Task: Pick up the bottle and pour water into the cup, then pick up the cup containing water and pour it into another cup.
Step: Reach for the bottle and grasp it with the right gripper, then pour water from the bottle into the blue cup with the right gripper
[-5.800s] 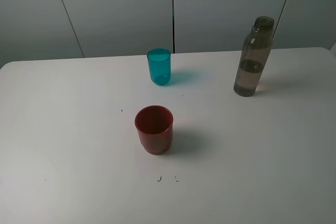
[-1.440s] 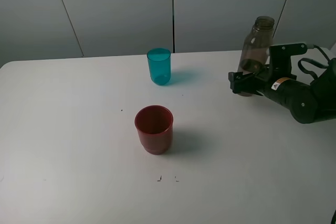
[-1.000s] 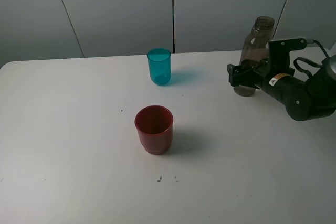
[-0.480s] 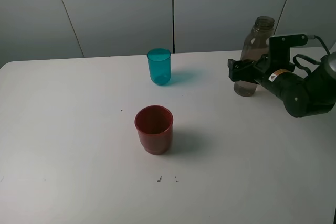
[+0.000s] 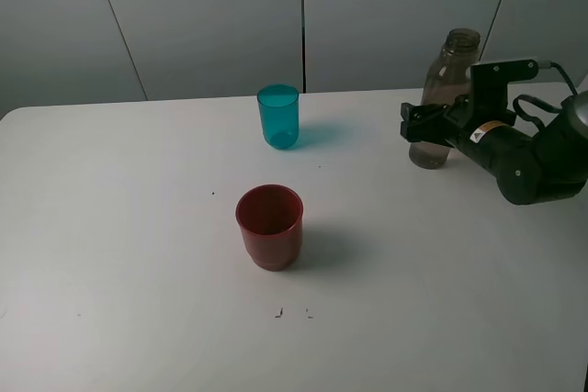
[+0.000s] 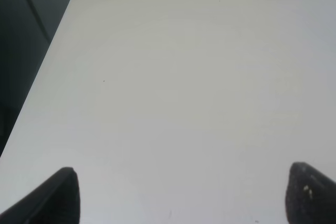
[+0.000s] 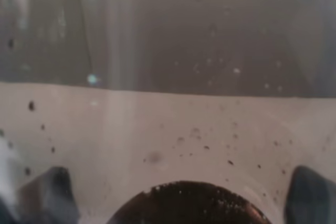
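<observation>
Straddling the bottle (image 5: 449, 75), the right gripper (image 5: 430, 128) needed a square, firm clamp before lifting; whether it gripped yet was unclear.

Upright bottle (image 5: 449, 75), perhaps part-filled; teal cup (image 5: 278, 117), red cup (image 5: 270, 226).

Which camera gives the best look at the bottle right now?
The exterior high view: nearly the whole bottle stands upright on the table, at right, with the right gripper around its lower body. The right wrist view shows only a close-up of its see-through wall and waterline. The left wrist view shows none of it.
</observation>
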Motion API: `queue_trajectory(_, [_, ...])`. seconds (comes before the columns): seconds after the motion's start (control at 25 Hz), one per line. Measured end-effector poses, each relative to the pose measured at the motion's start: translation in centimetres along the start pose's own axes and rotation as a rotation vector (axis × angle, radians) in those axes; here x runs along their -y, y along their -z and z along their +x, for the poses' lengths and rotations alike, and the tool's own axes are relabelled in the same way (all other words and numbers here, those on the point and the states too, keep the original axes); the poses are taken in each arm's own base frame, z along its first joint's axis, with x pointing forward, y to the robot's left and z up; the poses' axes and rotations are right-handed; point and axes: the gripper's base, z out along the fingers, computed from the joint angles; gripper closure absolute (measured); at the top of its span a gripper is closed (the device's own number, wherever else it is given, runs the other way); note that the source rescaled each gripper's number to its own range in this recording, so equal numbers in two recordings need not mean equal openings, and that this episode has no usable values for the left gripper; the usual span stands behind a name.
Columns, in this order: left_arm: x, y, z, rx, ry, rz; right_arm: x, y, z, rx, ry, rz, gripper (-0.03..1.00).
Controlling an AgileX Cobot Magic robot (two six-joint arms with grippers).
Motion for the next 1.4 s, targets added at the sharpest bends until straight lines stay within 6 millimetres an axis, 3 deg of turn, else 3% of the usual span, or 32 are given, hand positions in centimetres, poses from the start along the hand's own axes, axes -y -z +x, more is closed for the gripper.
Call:
queue_trajectory(0.04, [0.0, 0.0, 0.0, 0.0, 0.0, 0.0, 0.0, 0.0, 0.0, 0.0, -0.002, 0.002, 0.97])
queue_trajectory(0.76, [0.0, 0.0, 0.0, 0.0, 0.0, 0.0, -0.4, 0.2, -0.5, -0.03, 0.023, -0.043, 0.97])
queue_trajectory(1.04, [0.0, 0.0, 0.0, 0.0, 0.0, 0.0, -1.9, -1.7, -3.9, -0.113, 0.174, -0.167, 0.97])
queue_trajectory(1.4, [0.0, 0.0, 0.0, 0.0, 0.0, 0.0, -4.1, -4.9, -9.8, 0.015, 0.281, -0.222, 0.97])
